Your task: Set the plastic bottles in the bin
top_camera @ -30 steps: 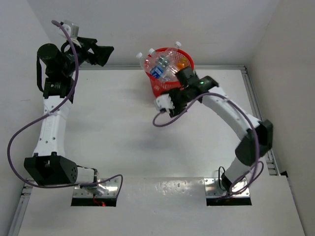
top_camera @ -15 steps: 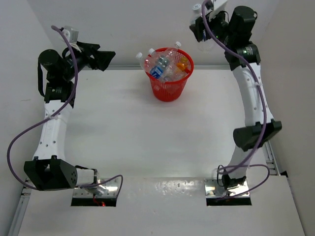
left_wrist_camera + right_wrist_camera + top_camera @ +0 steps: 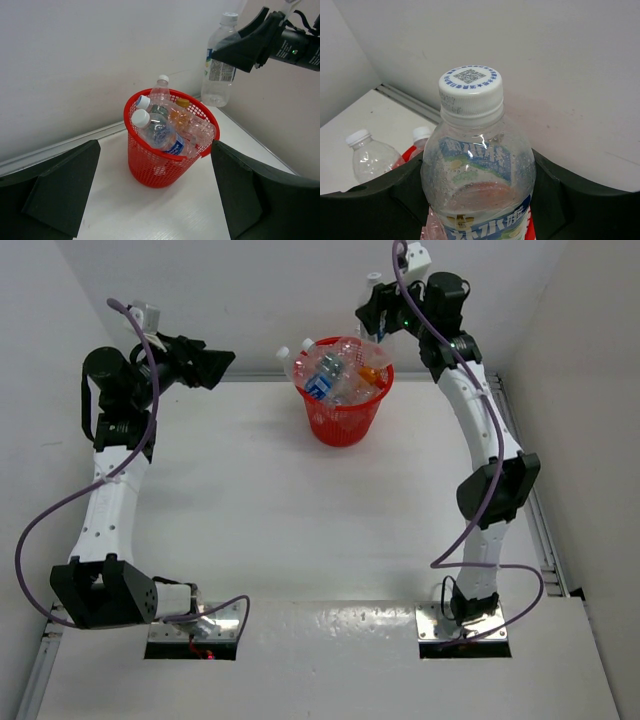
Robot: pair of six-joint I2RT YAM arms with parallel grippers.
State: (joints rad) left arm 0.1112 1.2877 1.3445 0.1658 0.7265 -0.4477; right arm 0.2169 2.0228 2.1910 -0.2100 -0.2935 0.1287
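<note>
Swinging in from the far right corner over the last half second, the right gripper [image 3: 378, 318] is now hanging closer to the red mesh basket [image 3: 340, 425], just beside its far right rim and higher than it.

On the left, the left gripper [image 3: 215, 365] is hovering high near the back wall, well apart from the basket and pointing towards it. Its fingers [image 3: 60, 190] are standing wide apart with nothing between them (the left wrist view is framing the whole basket in that gap).

In the middle, the basket is standing upright on the white table [image 3: 250, 510] close to the back wall, and it is holding a heap of plastic bottles [image 3: 335, 375]. A blue-labelled bottle [image 3: 159, 132] is leaning at the rim with its white cap poking over the edge. An orange bottle [image 3: 372, 368] is lying towards the right side, and a clear bottle [image 3: 160, 91] at the back is rising neck-first above the rim.

On the right, the right gripper is clamping a clear water bottle [image 3: 477, 165] around its body, with a black finger pressing on each side. That bottle is hanging upright in the air, with its white cap uppermost. Red mesh is showing below it in the right wrist view. Whether its base is hanging over the opening or just outside the rim, I cannot tell.
</note>
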